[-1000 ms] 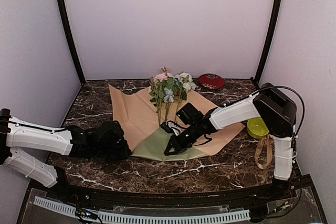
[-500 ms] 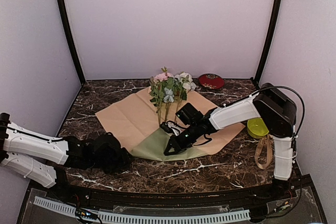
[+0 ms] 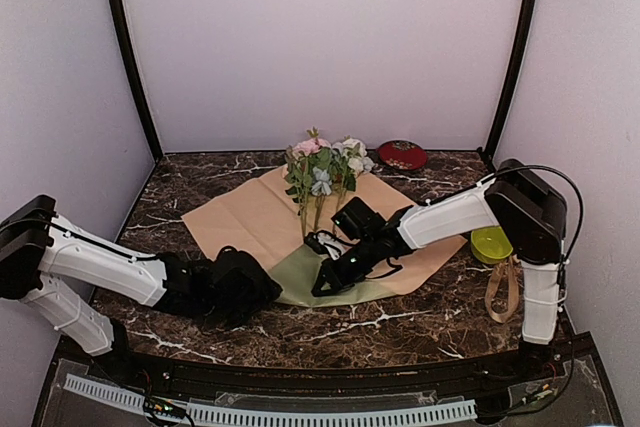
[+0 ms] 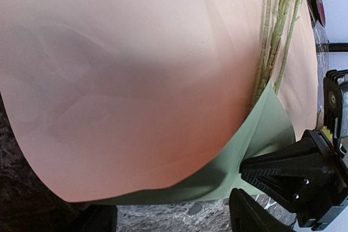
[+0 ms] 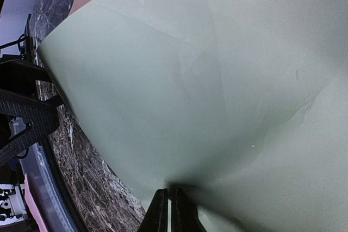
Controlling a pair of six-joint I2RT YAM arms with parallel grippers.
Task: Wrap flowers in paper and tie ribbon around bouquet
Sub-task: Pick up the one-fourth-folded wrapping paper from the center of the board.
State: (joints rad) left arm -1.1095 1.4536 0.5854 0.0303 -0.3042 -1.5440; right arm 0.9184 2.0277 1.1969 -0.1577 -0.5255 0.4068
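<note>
Flowers (image 3: 322, 162) lie on the tan face of the paper (image 3: 245, 217), blooms toward its far corner, stems (image 4: 272, 42) running under its green near corner, which is folded up. Right tool (image 3: 324, 285) is closed, its tips pinching the green fold; we judge this pins the flap over the stems. Left tool (image 3: 270, 292) sits at the paper's near-left edge, jaws apart, holding nothing, and we think it is placed for the next fold. Ribbon (image 3: 500, 292) lies well right of the paper, untouched.

One marble-patterned table (image 3: 400, 322) carries one sheet of paper (image 3: 240, 217), tan with one sage-green corner turned up. On the paper: one bunch of flowers (image 3: 322, 172). Behind the paper: one red round dish (image 3: 402, 154). Right of the paper: one yellow-green round container (image 3: 490, 243) and one tan ribbon (image 3: 503, 292). Two robot arms: one left arm (image 3: 100, 262), one right arm (image 3: 450, 215).
</note>
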